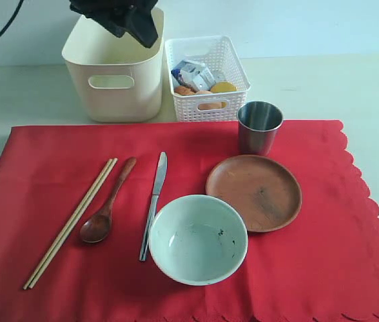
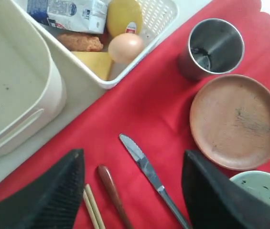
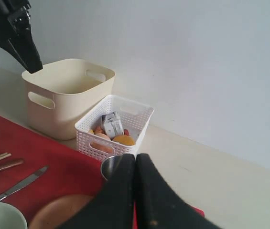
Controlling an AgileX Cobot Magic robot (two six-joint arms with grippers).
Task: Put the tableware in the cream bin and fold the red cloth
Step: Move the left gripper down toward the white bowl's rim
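The left fingers [image 2: 48, 200] hang spread and empty, with the knife [image 2: 149, 174], spoon [image 2: 112, 188] and chopsticks [image 2: 92, 210] framed between them on the red cloth [image 2: 139, 109] (a survey pose before picking, I judge). The cream bin [image 2: 10, 81] stands just beyond them. The right fingers [image 3: 135, 167] are clenched on nothing, with the steel cup [image 3: 112, 167] just ahead.

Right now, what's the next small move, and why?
Probably lower the open left gripper toward the metal table knife: it lies between the fingers in the left wrist view, every piece sits on the red cloth, and the cream bin looks empty.
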